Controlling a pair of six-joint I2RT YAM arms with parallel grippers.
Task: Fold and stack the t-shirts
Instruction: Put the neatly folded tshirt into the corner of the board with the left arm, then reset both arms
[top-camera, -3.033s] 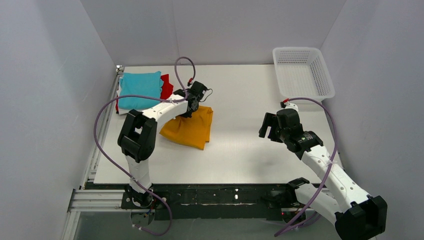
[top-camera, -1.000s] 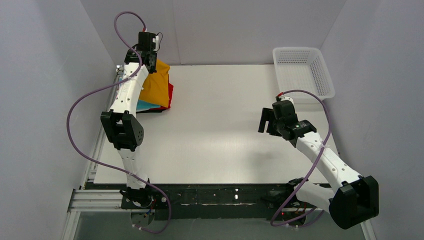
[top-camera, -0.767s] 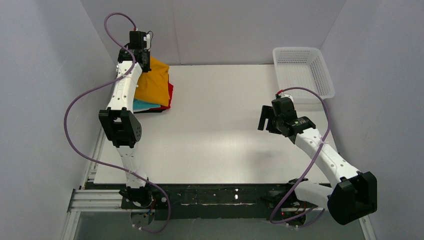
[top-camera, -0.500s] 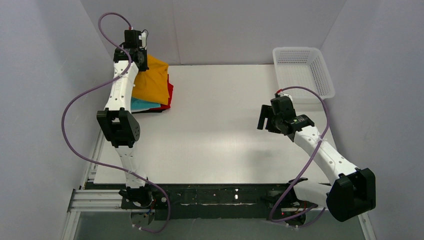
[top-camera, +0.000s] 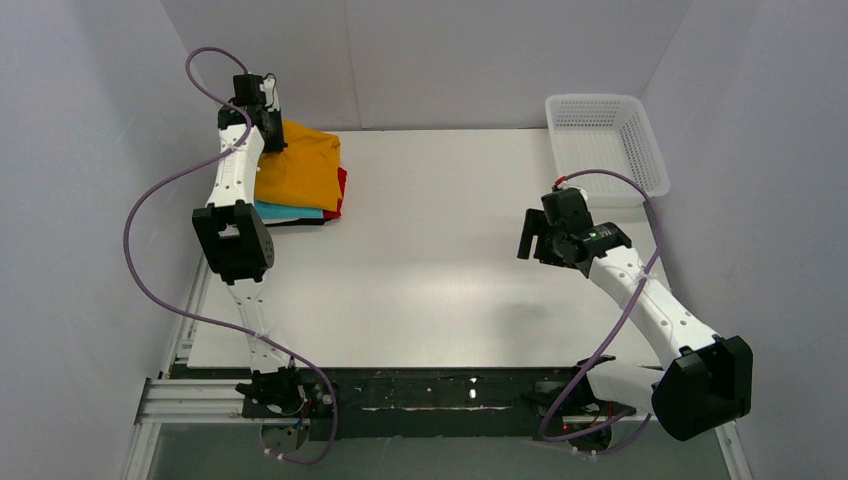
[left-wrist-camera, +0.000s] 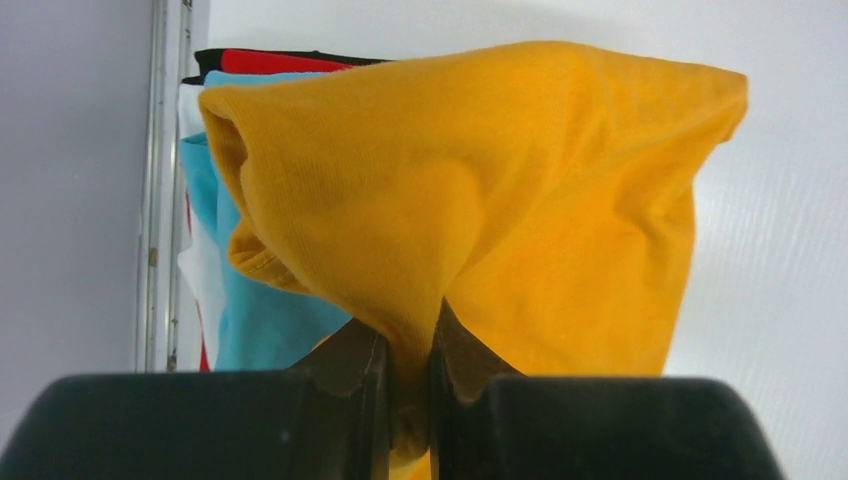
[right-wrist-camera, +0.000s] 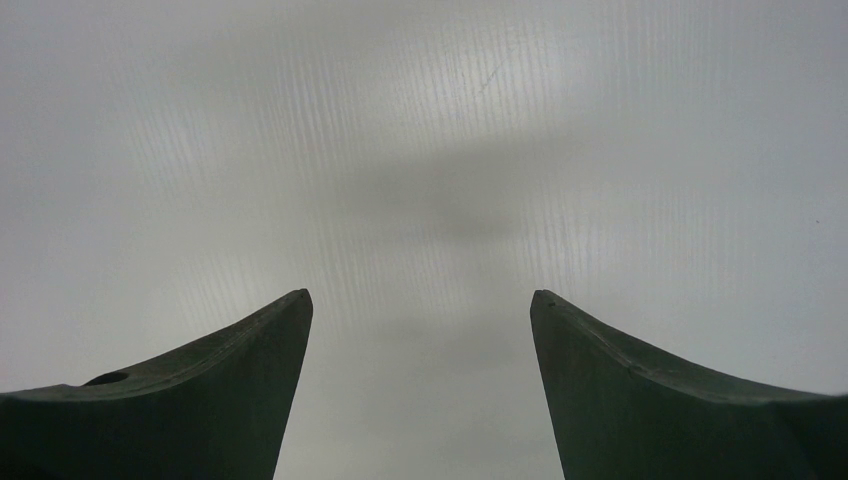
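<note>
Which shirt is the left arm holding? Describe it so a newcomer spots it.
At the far left corner of the white table sits a pile of folded shirts. The mustard-orange shirt drapes over its top, one edge pinched in the left gripper. It is the only orange one, above a turquoise shirt and a red shirt.

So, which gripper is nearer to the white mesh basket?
Right. The right gripper hovers open over the table, just near-left of the basket. The left gripper is across the table at the far left corner, shut on the mustard-orange t-shirt.
</note>
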